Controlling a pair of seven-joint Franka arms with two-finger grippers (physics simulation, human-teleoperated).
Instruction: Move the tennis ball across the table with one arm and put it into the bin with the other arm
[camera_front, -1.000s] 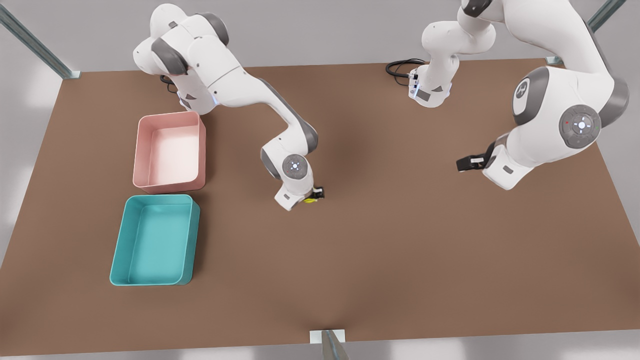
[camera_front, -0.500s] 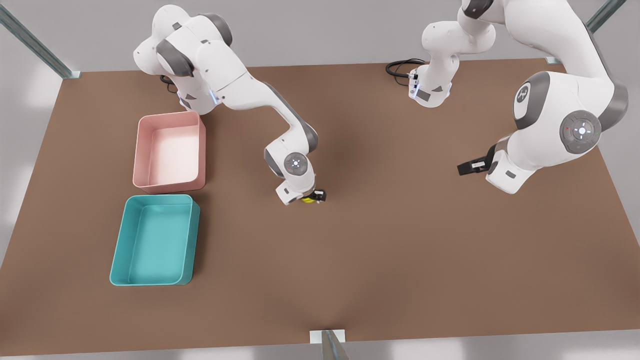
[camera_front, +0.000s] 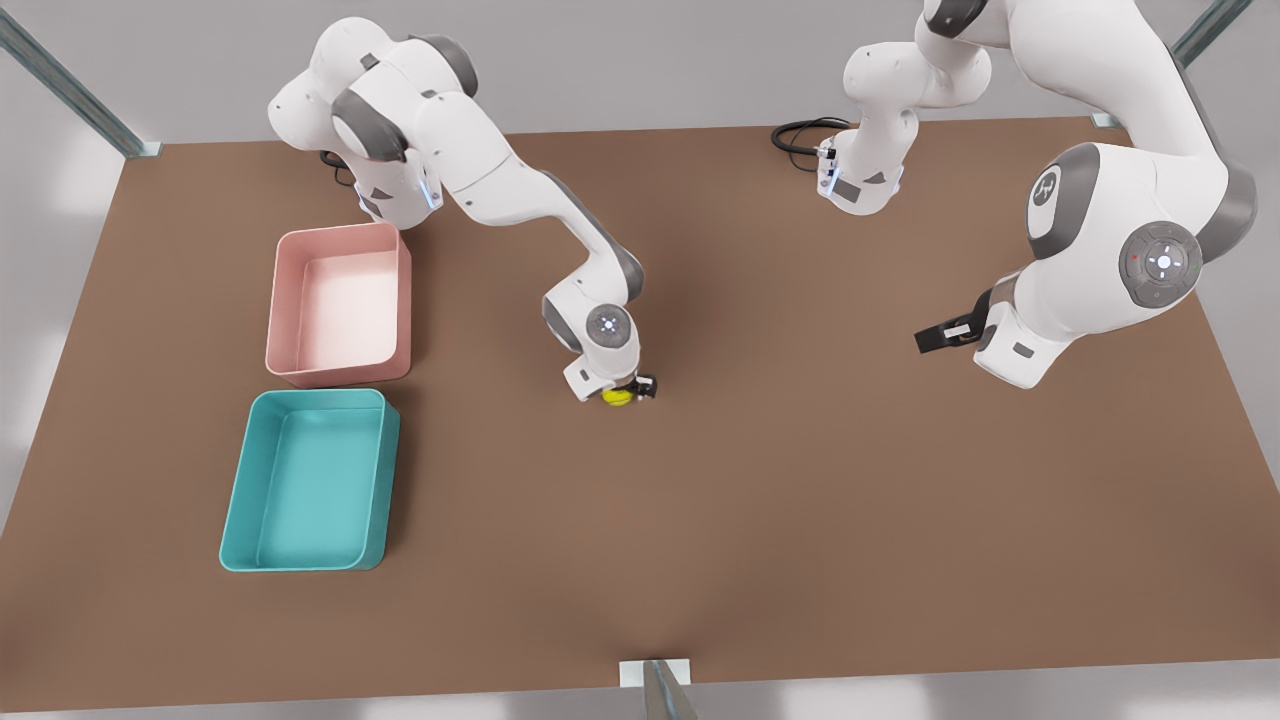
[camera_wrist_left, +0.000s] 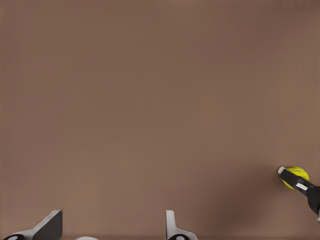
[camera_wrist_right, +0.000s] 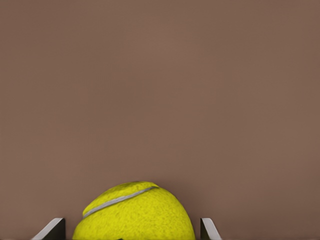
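Yellow-green fuzzy tennis ball (camera_wrist_right: 134, 212), pale curved seam, sits between right gripper's (camera_front: 628, 390) fingers at mid-table (camera_front: 800, 480); grip contact cannot be told. Teal bin (camera_front: 238, 500) well apart. Left gripper (camera_front: 938, 335) waits farther off, fingers spread, empty.

Brown table (camera_front: 800, 520): teal bin (camera_front: 310, 480), pink tray (camera_front: 340, 305).

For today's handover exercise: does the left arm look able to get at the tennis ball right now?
Probably not: the right pincer straddles the tennis ball, fingers either side, and the open left pincer hangs far off.
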